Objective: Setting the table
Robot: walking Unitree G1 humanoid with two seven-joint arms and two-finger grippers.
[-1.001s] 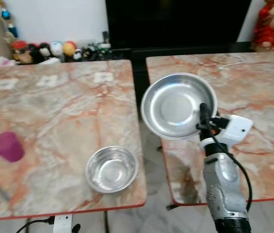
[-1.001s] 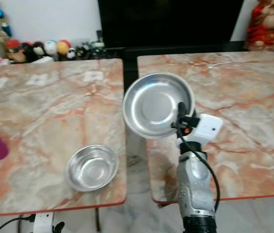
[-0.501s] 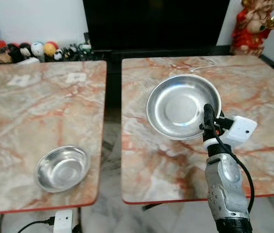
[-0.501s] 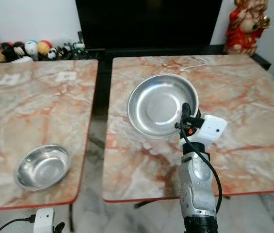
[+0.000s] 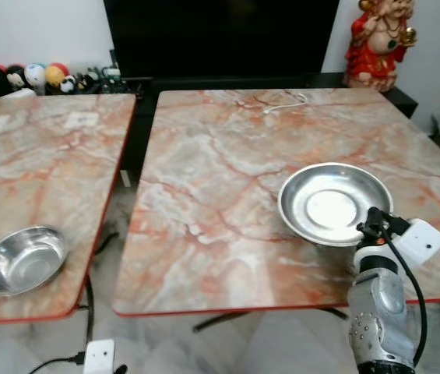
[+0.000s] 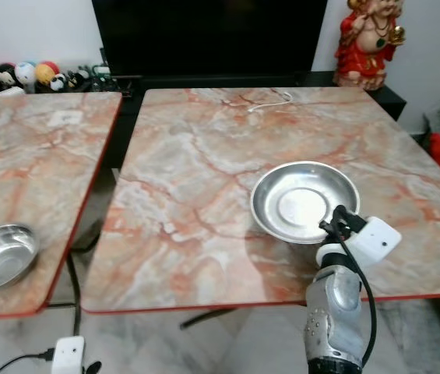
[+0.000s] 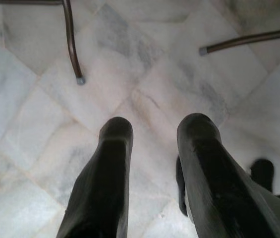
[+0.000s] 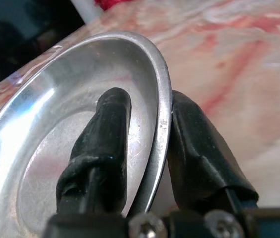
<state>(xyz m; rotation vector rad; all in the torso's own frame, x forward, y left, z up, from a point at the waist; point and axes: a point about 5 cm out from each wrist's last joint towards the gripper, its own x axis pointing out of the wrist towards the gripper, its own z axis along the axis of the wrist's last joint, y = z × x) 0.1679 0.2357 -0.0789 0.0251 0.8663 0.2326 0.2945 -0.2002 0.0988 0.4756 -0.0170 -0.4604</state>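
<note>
A round steel plate (image 5: 333, 204) lies low and nearly level over the right marble table (image 5: 227, 156), near its front right edge. My right gripper (image 5: 367, 228) is shut on the plate's near rim. In the right wrist view one finger (image 8: 105, 144) lies inside the plate (image 8: 45, 134) and the other finger (image 8: 199, 148) under the rim. A small steel bowl (image 5: 19, 259) sits on the left table (image 5: 40, 148) near its front edge. My left gripper (image 7: 154, 129) hangs open over the white floor tiles.
A narrow gap (image 5: 118, 195) separates the two tables. A black TV cabinet (image 5: 220, 39) stands behind them, with a red figurine (image 5: 375, 39) at the back right and small toys (image 5: 25, 78) at the back left. A white cable (image 5: 286, 103) lies on the right table's far side.
The view has swung to the right. The plate, held tilted up before, has come down near the right table's top and lies almost flat. The right gripper still holds its rim.
</note>
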